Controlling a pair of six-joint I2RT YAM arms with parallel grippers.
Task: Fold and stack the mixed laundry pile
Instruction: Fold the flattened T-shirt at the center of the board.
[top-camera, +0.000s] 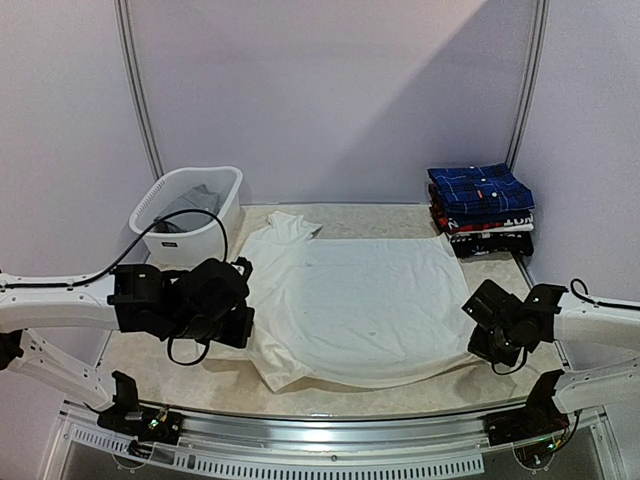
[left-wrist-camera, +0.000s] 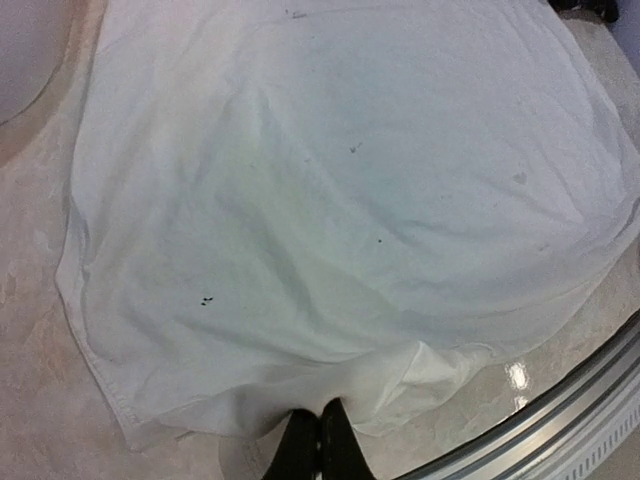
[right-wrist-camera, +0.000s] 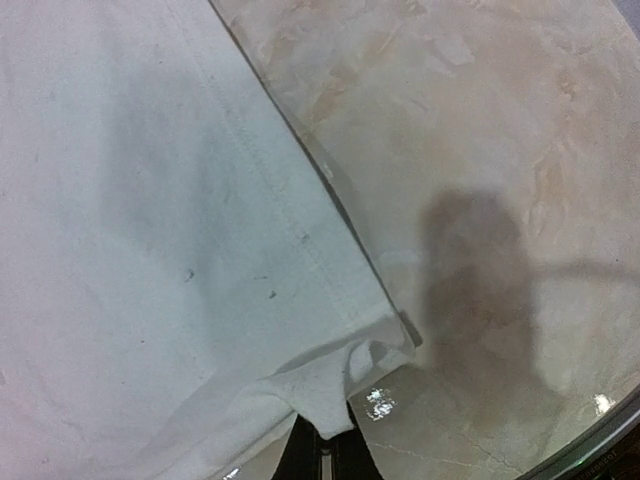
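From above, the white shirt (top-camera: 360, 300) lies spread mid-table, with the plaid shirt (top-camera: 480, 188) atop the far-right stack (top-camera: 485, 228). The left gripper (top-camera: 235, 322) is at the white shirt's near-left edge, the right gripper (top-camera: 492, 345) at its near-right corner. Left wrist: jaws clenched on the hem. Right wrist: cloth drapes the fingers (right-wrist-camera: 302, 462), which are probably pinching the corner. First fold starting, I'd judge; next calls for both lifting evenly and carrying the near edge far.

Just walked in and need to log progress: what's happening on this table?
Both arms are working on a white T-shirt spread flat on the table. The left gripper and right gripper each pinch its near edge, jaws shut on the cloth. A folded stack topped by a blue plaid shirt sits far right. A grey garment lies in the white basket far left.
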